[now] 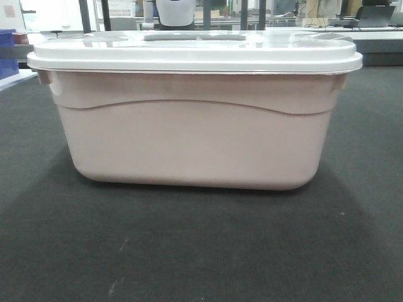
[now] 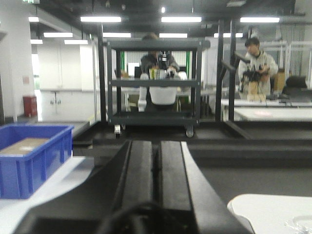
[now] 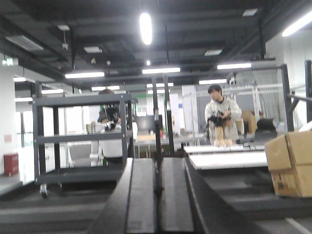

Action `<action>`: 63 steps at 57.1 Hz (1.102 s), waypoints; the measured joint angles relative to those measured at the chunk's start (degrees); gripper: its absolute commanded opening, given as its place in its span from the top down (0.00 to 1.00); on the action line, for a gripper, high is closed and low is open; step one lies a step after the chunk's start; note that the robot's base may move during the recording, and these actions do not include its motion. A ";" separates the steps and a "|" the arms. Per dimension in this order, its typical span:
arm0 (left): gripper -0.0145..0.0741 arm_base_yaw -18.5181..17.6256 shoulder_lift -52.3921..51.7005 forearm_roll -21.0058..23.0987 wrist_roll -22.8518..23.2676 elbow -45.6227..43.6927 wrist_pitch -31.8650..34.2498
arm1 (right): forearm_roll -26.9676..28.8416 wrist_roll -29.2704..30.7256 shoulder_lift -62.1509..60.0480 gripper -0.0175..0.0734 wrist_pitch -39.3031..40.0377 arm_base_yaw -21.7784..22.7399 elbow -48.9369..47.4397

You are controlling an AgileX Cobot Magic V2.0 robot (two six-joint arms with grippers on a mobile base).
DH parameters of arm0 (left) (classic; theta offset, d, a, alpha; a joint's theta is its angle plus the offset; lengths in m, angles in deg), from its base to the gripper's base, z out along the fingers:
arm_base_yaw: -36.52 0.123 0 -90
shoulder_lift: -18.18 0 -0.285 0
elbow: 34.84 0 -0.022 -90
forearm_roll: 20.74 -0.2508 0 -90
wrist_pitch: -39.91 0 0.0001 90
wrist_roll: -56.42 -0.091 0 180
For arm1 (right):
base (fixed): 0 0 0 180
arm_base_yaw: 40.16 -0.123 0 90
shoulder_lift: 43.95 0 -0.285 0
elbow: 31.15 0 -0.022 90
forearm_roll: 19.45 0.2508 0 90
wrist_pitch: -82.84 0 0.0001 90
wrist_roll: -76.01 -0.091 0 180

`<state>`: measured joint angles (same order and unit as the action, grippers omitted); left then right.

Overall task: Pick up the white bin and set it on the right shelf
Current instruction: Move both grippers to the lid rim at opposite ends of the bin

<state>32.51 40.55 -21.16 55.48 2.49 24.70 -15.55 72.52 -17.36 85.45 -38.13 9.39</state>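
Observation:
The white bin (image 1: pixel 189 135) is a large pale pinkish tote with a glossy white lid. It stands on a dark surface and fills the middle of the front view. A corner of its lid (image 2: pixel 273 214) shows at the lower right of the left wrist view. My left gripper (image 2: pixel 157 144) is shut and empty, level, and points forward over the dark surface to the left of that corner. My right gripper (image 3: pixel 157 160) is shut and empty and points forward. Neither gripper shows in the front view. The stainless steel right shelf is out of view.
A blue plastic bin (image 2: pixel 31 158) stands to the left of my left gripper, and also shows in the front view (image 1: pixel 7 53). A cardboard box (image 3: pixel 290 163) sits to the right of my right gripper. A dark grey wheeled cart (image 2: pixel 153 83) and two people stand far ahead.

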 measured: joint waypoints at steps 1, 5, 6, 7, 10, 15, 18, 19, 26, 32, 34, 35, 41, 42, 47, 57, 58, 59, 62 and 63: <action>0.81 0.00 1.20 0.42 0.00 -0.87 -0.63 | 0.00 0.00 1.42 0.69 -0.20 0.00 -0.41; 0.72 0.00 4.64 0.42 0.00 -2.85 -2.13 | 0.00 0.00 5.55 0.62 -0.45 0.00 -1.93; 0.70 0.00 5.74 0.42 0.00 -3.10 -2.49 | 0.00 0.00 6.44 0.59 -0.55 0.00 -2.21; 0.67 0.00 6.45 0.93 0.00 -3.38 -2.90 | 0.00 0.00 7.72 0.57 -0.69 0.00 -2.57; 0.59 0.00 9.12 2.32 0.00 -3.65 -3.94 | 0.00 0.00 10.49 0.48 -1.08 0.00 -3.17; 0.45 0.00 12.58 5.03 0.00 -3.74 -6.02 | 0.00 0.00 14.84 0.29 -2.02 0.00 -4.05; 0.38 0.00 14.74 6.72 0.00 -3.74 -7.37 | 0.00 0.00 17.02 0.17 -2.96 0.00 -4.27; 0.37 0.00 15.17 7.08 0.00 -3.74 -7.79 | 0.00 0.00 17.75 0.13 -3.23 0.00 -4.36; 0.32 0.00 18.39 9.16 0.00 -3.74 -9.69 | 0.00 0.00 21.33 0.11 -7.27 0.00 -4.36; 0.31 0.00 21.40 10.40 0.00 -4.40 -10.45 | 0.53 0.00 23.72 0.11 -12.48 0.00 -4.62; 0.30 0.00 22.62 11.00 0.00 -5.11 -11.12 | 1.42 0.00 24.55 0.11 -14.82 0.00 -5.13; 0.30 0.00 23.14 11.25 0.00 -5.47 -11.69 | 2.03 0.00 25.07 0.11 -16.44 0.00 -5.56; 0.30 0.00 27.68 13.10 0.00 -9.60 -15.34 | 5.25 0.00 27.99 0.11 -23.78 0.00 -9.74; 0.30 0.00 28.73 13.43 0.00 -10.69 -16.43 | 5.88 0.00 28.74 0.11 -25.20 0.00 -10.50; 0.30 0.00 33.24 14.52 0.00 -15.79 -21.89 | 8.13 0.00 32.18 0.11 -30.73 0.00 -16.06; 0.30 0.12 44.08 17.68 -3.44 -27.01 -34.93 | 12.94 0.38 39.41 0.11 -41.53 1.29 -26.69; 0.30 0.38 45.36 18.31 -4.33 -28.29 -36.38 | 13.60 0.68 40.18 0.11 -42.74 1.80 -27.40; 0.30 0.52 46.20 18.88 -4.91 -29.12 -37.30 | 14.05 1.03 40.67 0.11 -43.59 2.21 -28.44; 0.30 1.61 49.44 21.60 -7.79 -32.12 -40.76 | 16.32 3.09 42.56 0.11 -46.95 4.27 -30.69; 0.30 1.97 50.21 22.47 -8.61 -32.81 -41.57 | 17.05 3.81 43.03 0.11 -47.84 4.91 -31.53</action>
<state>34.48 90.76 1.32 46.87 -30.32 -16.87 1.50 76.33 25.67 37.61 -33.22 -22.14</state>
